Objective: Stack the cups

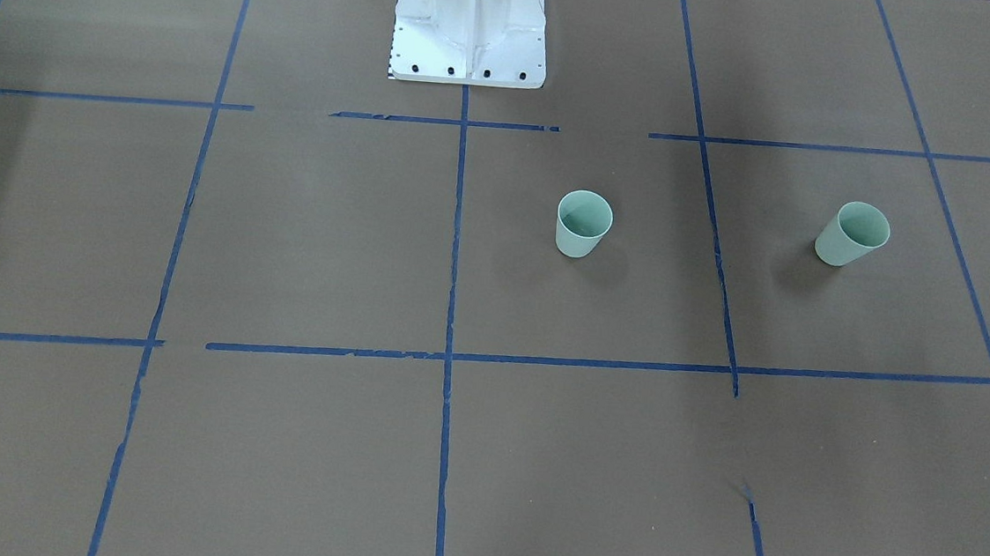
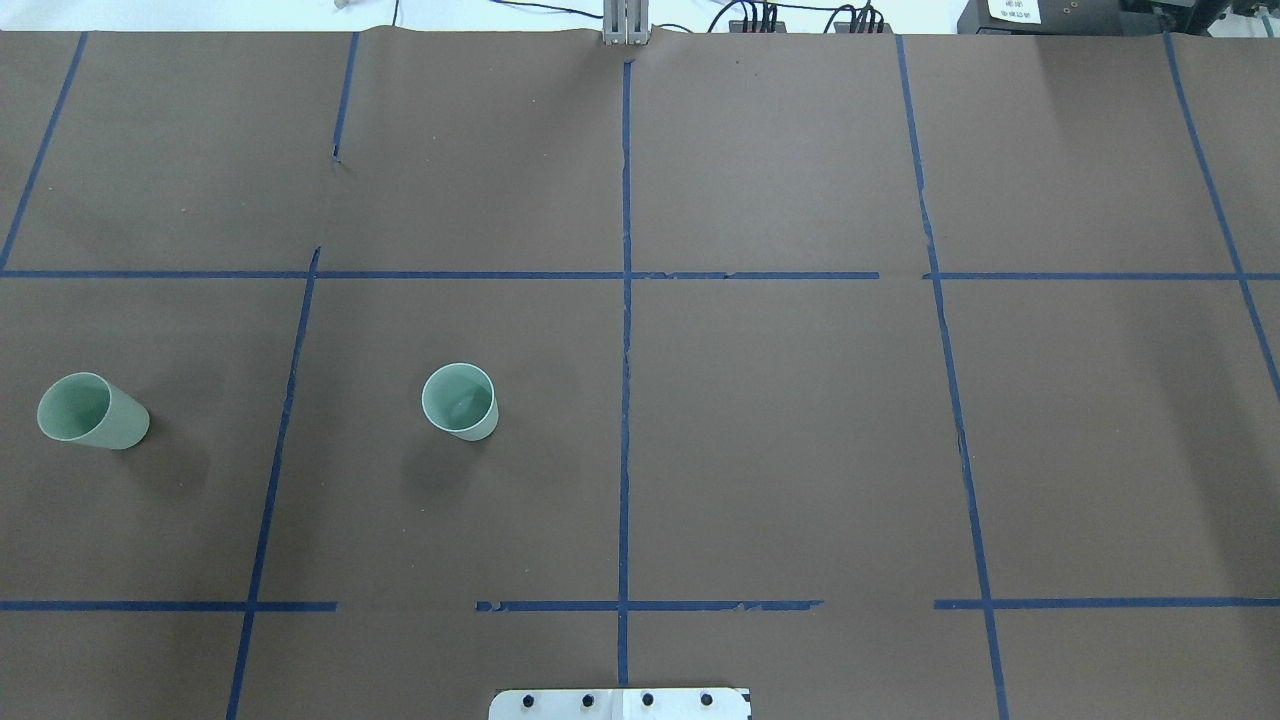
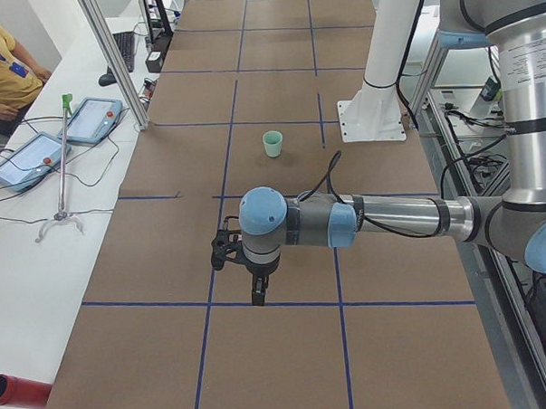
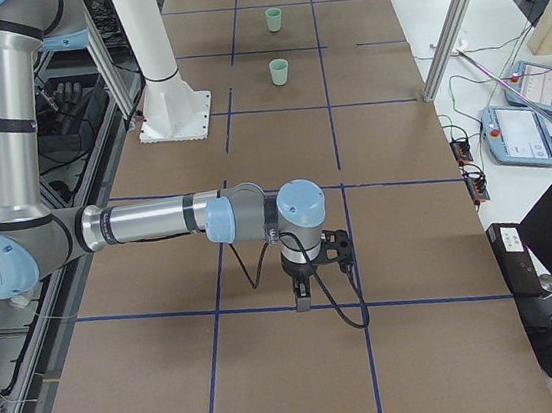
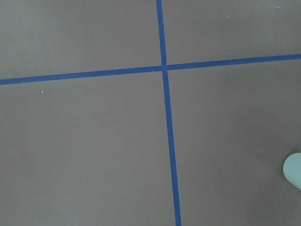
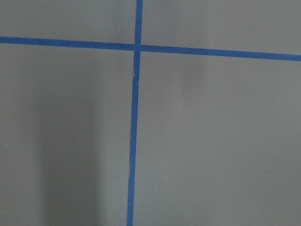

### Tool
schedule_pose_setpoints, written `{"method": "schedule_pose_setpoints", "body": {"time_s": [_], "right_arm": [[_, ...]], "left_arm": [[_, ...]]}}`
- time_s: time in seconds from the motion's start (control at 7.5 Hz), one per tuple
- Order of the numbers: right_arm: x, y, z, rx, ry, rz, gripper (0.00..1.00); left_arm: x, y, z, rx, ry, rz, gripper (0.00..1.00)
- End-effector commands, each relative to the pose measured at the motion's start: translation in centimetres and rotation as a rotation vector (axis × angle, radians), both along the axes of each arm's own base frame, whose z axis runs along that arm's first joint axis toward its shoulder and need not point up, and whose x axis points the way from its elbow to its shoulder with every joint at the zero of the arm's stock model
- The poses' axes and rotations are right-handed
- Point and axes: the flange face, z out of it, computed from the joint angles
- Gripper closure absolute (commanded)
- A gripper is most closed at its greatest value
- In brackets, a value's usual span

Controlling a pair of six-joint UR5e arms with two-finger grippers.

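Note:
Two pale mint-green cups stand upright and apart on the brown table, both on my left half. One cup [image 1: 584, 223] [image 2: 460, 400] [image 3: 272, 144] [image 4: 280, 72] is near the centre line. The other cup [image 1: 852, 234] [image 2: 92, 411] [image 4: 274, 19] is near the left end. A pale edge of a cup [image 5: 294, 170] shows in the left wrist view. My left gripper [image 3: 258, 291] and right gripper [image 4: 302, 296] hang above the table, far from the cups. They show only in the side views, so I cannot tell whether they are open or shut.
The white robot base [image 1: 470, 37] [image 2: 620, 704] stands at the table's near edge. Blue tape lines grid the table. A side table with tablets [image 3: 93, 120] [image 4: 519, 131], a metal post [image 3: 112, 57] and a person [image 3: 0, 76] lies beyond the far edge.

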Motion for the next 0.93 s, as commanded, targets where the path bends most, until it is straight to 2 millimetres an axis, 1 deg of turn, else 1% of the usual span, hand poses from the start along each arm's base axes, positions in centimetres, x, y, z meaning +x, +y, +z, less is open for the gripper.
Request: {"method": "schedule_pose_setpoints", "body": {"time_s": [0.0,0.13,0.27,0.4,0.53,0.67,0.8], "right_arm": [[0.0,0.0,0.0,0.0,0.0,0.001,0.0],[0.0,0.0,0.0,0.0,0.0,-0.001,0.0],[0.0,0.0,0.0,0.0,0.0,0.001,0.0],[0.0,0.0,0.0,0.0,0.0,-0.001,0.0],[0.0,0.0,0.0,0.0,0.0,0.001,0.0],[0.0,0.0,0.0,0.0,0.0,-0.001,0.0],[0.0,0.0,0.0,0.0,0.0,0.001,0.0]], "left_arm": [[0.0,0.1,0.0,0.0,0.002,0.0,0.0],[0.1,-0.1,0.8,-0.02,0.003,-0.001,0.0],[0.1,-2.1,-0.5,0.012,0.0,0.0,0.0],[0.3,-2.8,-1.5,0.039,0.003,0.009,0.0],[1.5,-3.2,-1.9,0.068,0.004,0.035,0.0],[5.9,-3.9,-3.0,0.113,0.016,0.111,0.0],[9.0,-4.2,-3.5,0.048,0.03,0.074,0.0]]}}
